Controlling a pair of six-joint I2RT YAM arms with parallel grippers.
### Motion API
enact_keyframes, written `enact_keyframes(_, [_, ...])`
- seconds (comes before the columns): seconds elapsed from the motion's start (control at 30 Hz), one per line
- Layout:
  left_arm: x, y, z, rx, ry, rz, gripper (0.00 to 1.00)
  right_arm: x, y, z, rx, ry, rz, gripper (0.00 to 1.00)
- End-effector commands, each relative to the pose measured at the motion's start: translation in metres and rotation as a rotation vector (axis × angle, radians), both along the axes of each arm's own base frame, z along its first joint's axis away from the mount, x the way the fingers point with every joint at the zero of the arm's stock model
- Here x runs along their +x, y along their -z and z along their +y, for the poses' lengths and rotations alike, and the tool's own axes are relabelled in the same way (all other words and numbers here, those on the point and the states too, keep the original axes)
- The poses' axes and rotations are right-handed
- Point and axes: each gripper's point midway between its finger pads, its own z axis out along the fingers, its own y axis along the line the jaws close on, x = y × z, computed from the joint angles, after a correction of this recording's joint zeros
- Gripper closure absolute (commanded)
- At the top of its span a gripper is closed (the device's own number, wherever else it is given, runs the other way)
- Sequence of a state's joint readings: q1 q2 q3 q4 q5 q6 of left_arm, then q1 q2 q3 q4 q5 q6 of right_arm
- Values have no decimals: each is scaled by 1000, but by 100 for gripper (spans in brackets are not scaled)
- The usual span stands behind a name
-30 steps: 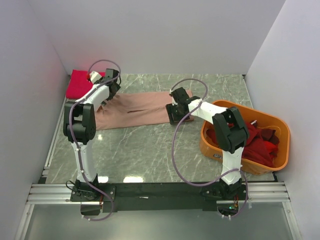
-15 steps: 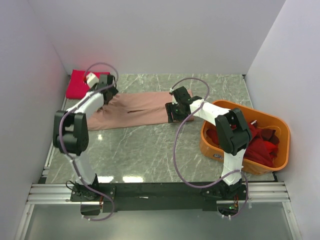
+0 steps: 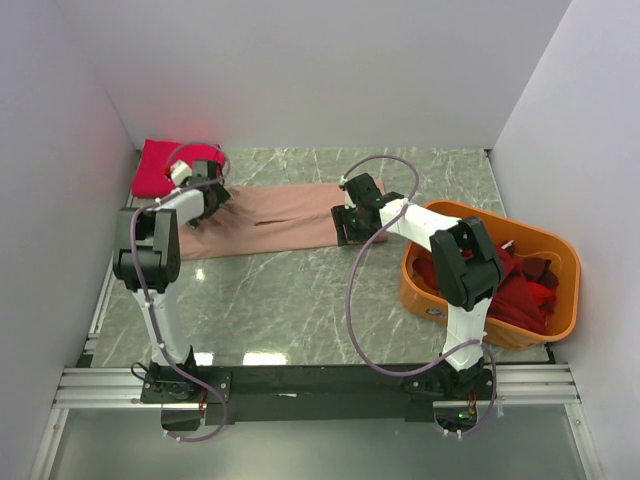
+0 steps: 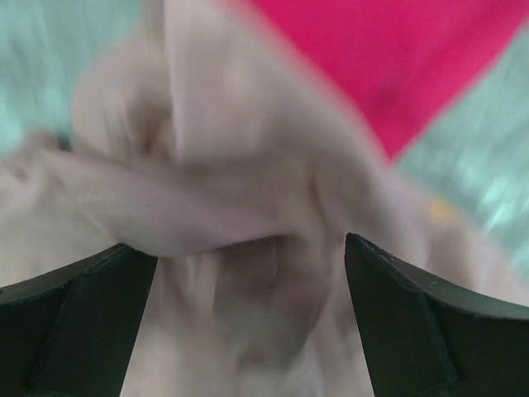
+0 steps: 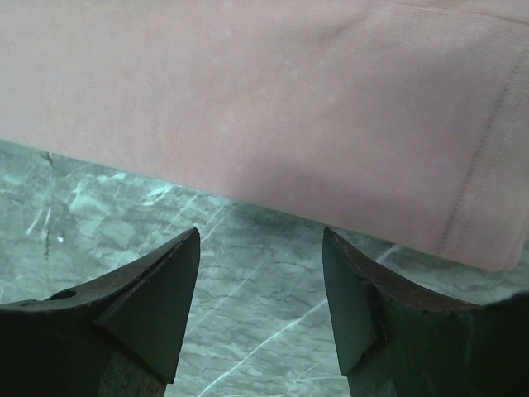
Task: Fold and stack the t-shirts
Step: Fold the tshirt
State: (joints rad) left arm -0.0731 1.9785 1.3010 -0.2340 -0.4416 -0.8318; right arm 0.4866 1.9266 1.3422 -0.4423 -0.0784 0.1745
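Across the far middle of the counter (image 3: 290, 290) lay one dusty-pink shirt (image 3: 265, 218), spread in a long strip from near the left edge toward the right. One crimson-pink shirt (image 3: 160, 165) sat folded in the far left corner, just beside the pink one's left end; whether they touched was unclear. One orange tub (image 3: 562, 250) stood by the right edge, holding a heap of dark red shirts (image 3: 515, 290) too tangled to count.

The left hand (image 4: 248, 248) hung with its fingers apart over the bunched left end of the dusty-pink shirt, gripping nothing. The left arm (image 3: 150, 245) covered part of that end from above, and its wrist view was blurred. The right hand (image 5: 260, 236) was likewise spread and empty, above bare counter at the shirt's near edge by its right end. The right arm (image 3: 460, 260) hid part of the tub's left rim.
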Motion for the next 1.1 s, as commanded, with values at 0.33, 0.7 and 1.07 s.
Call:
enact_keyframes(0.33, [80, -124, 49, 130, -26, -163, 1, 8, -32, -8, -17, 27, -93, 32])
enact_keyframes(0.7, [-16, -132, -56, -21, 66, -160, 0, 66, -67, 3, 79, 85, -145, 32])
enact_keyframes(1.07, [-41, -80, -59, 6, 57, -46, 1, 163, -34, 13, 87, 147, -106, 31])
